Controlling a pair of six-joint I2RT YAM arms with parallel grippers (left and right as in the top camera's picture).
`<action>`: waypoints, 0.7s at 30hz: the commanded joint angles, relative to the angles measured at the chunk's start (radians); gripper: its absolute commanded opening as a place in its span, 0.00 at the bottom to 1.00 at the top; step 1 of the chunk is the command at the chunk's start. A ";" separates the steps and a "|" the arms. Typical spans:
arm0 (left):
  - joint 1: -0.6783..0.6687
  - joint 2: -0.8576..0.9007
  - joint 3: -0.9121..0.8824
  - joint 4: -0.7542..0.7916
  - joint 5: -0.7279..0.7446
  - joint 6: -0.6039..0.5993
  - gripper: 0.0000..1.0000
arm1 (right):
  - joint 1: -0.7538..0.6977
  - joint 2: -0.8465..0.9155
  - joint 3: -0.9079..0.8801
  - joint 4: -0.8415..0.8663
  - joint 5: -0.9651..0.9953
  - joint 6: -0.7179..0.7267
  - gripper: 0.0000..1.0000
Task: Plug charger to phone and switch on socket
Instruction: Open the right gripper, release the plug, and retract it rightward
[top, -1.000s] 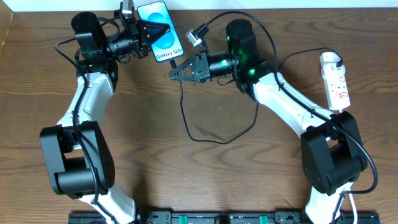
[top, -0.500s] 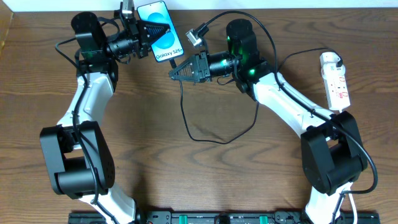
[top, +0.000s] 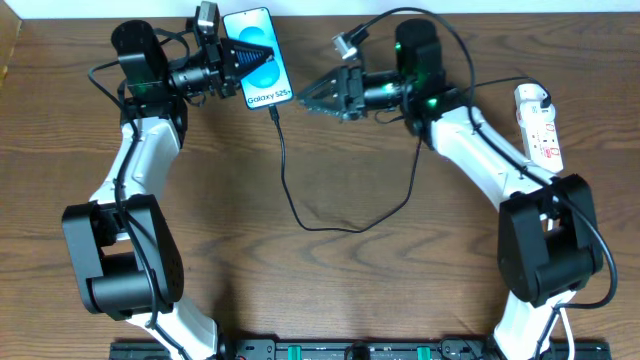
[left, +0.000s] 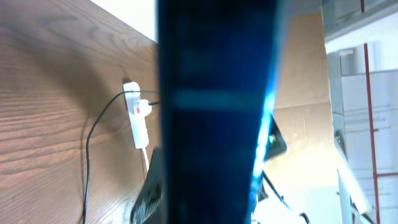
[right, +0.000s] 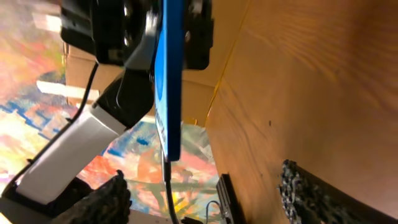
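Observation:
The phone (top: 268, 88), its blue screen reading "Galaxy S25+", is held up at the back of the table with my left gripper (top: 258, 55) shut on it. The charger's black cable (top: 285, 170) runs from the phone's lower end, loops over the table and goes on to the white socket (top: 541, 135) at the right edge. My right gripper (top: 306, 97) stands open just right of the phone's lower end, holding nothing. In the right wrist view the phone (right: 171, 81) shows edge-on with the cable (right: 167, 190) hanging from it between my spread fingers (right: 106, 199). The phone's dark back (left: 211, 112) fills the middle of the left wrist view.
The wooden table (top: 300, 290) carries only the cable loop in its middle. A white adapter (top: 529, 97) sits in the socket's far end. A black rail (top: 350, 350) lines the front edge. The left wrist view shows the socket (left: 138, 121) far off.
My right gripper has opened, let go of the cable's plug and drawn back to the right. The plug stays at the phone's lower end, and the cable loop has shifted slightly.

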 joint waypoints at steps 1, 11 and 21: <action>0.002 0.010 -0.010 0.009 0.080 0.054 0.07 | -0.047 -0.010 0.010 -0.021 -0.032 -0.035 0.81; -0.014 0.033 -0.119 0.009 0.084 0.114 0.07 | -0.077 -0.010 0.010 -0.541 0.293 -0.399 0.86; -0.063 0.034 -0.120 -0.072 -0.036 0.122 0.07 | -0.078 -0.072 0.011 -0.787 0.600 -0.536 0.86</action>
